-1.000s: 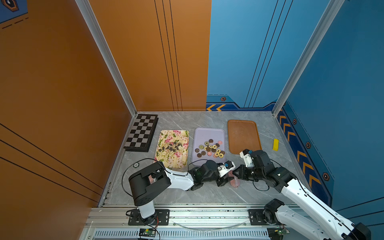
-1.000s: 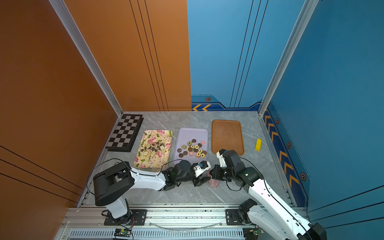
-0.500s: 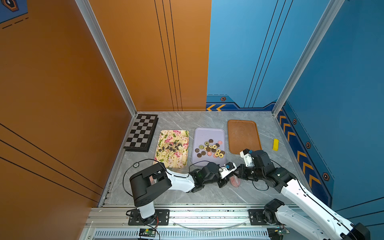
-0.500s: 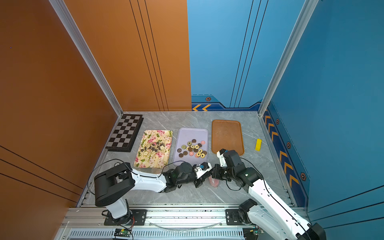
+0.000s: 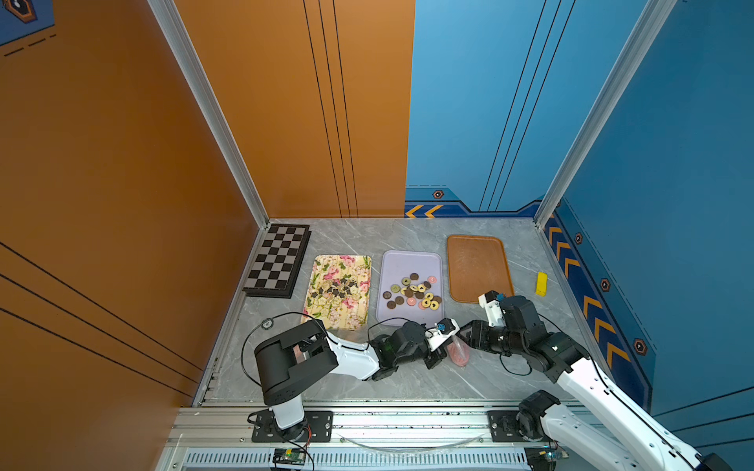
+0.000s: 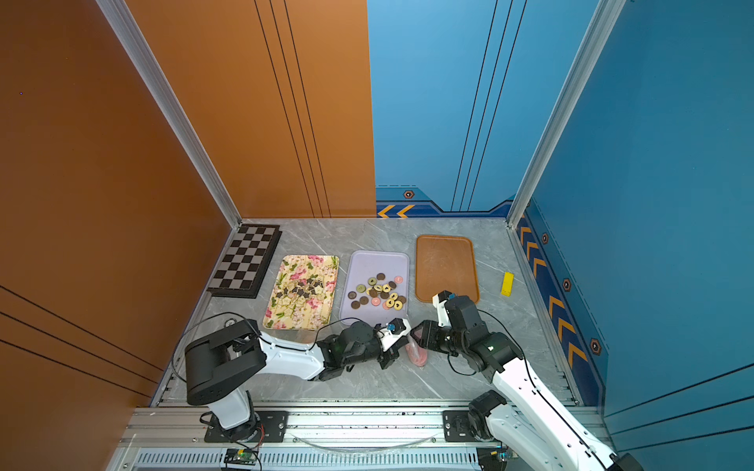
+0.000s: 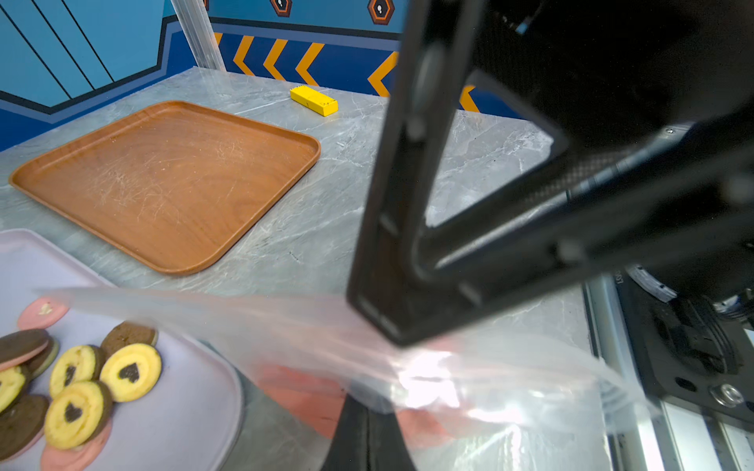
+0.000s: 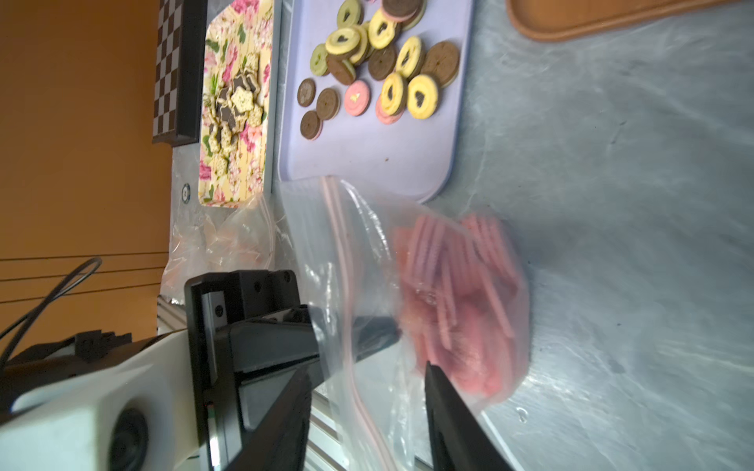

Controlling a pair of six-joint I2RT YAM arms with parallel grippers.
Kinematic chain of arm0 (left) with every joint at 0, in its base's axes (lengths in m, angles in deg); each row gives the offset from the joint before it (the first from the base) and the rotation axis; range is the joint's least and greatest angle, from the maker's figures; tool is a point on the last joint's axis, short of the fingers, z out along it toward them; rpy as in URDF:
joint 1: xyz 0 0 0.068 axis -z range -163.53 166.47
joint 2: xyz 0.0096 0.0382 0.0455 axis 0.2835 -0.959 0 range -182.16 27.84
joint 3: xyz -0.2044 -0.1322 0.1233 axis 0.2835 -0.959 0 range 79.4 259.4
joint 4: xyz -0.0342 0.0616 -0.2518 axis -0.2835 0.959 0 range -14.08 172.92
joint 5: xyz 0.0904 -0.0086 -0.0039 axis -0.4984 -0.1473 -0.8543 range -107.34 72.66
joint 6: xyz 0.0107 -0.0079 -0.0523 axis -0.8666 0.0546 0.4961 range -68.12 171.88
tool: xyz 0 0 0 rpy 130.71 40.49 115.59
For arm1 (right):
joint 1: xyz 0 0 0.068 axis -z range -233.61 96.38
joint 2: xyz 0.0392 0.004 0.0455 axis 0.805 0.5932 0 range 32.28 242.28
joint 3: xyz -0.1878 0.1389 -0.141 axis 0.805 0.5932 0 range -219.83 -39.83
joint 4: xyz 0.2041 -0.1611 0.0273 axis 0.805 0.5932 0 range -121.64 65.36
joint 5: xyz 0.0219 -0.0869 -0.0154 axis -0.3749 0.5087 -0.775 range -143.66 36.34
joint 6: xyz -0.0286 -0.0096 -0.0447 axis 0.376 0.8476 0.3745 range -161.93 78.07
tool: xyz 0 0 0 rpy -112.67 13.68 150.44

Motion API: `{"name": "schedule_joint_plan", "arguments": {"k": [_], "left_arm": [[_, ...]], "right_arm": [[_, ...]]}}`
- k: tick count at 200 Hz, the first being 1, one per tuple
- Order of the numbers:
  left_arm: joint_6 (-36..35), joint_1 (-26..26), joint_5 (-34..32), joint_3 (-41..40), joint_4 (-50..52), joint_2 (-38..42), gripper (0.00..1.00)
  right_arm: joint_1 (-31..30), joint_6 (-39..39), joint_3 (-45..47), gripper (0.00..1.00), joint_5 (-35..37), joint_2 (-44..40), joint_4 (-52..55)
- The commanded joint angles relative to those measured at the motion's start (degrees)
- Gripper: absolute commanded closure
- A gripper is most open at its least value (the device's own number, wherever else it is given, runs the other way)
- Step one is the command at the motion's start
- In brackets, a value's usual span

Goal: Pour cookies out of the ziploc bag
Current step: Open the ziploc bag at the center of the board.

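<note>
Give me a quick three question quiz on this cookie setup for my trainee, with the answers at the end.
1. True or false: the brown tray holds cookies.
2. What is inside the ziploc bag? A) star shapes B) yellow-ringed rounds C) pink discs
3. Which gripper has its fingers shut on the bag?
Key: 1 false, nothing lies on it. 2 C. 3 the left gripper; the right gripper is open.
</note>
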Motion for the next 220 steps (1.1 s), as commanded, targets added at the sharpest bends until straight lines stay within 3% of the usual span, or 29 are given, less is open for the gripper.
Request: {"name": "schedule_joint_plan", "arguments": {"k": [1, 26, 49, 126, 195, 220], "left_arm": [[1.6, -0.6, -2.1, -1.5, -1.2, 1.0, 1.00], [2.6, -0.6, -2.4, -2.5, -2.3, 1.3, 1.00], [3.6, -0.5, -2.8, -3.3, -3.7, 1.9, 1.00], [4.5, 0.0, -3.2, -2.4, -4.0, 1.5, 1.00], [4.7, 0.2, -4.3, -2.0, -4.0, 1.3, 1.00], [5.0, 0.2, -4.5, -1.7, -4.1, 0.7, 1.00]], "right_arm": [[1.1, 1.7, -1.8, 0.48, 6.4, -1.6, 5.4], [1.5, 2.3, -0.3, 0.56, 7.0, -0.1, 6.6], [1.2, 2.3, 1.3, 0.57, 3.3, 3.1, 3.3], [-0.5, 1.2, 4.1, 0.48, -3.2, 8.9, -12.5], [-1.5, 0.5, 5.6, 0.43, -5.4, 13.0, -17.4], [-2.2, 0.0, 6.0, 0.52, -5.9, 13.9, -18.7]]}}
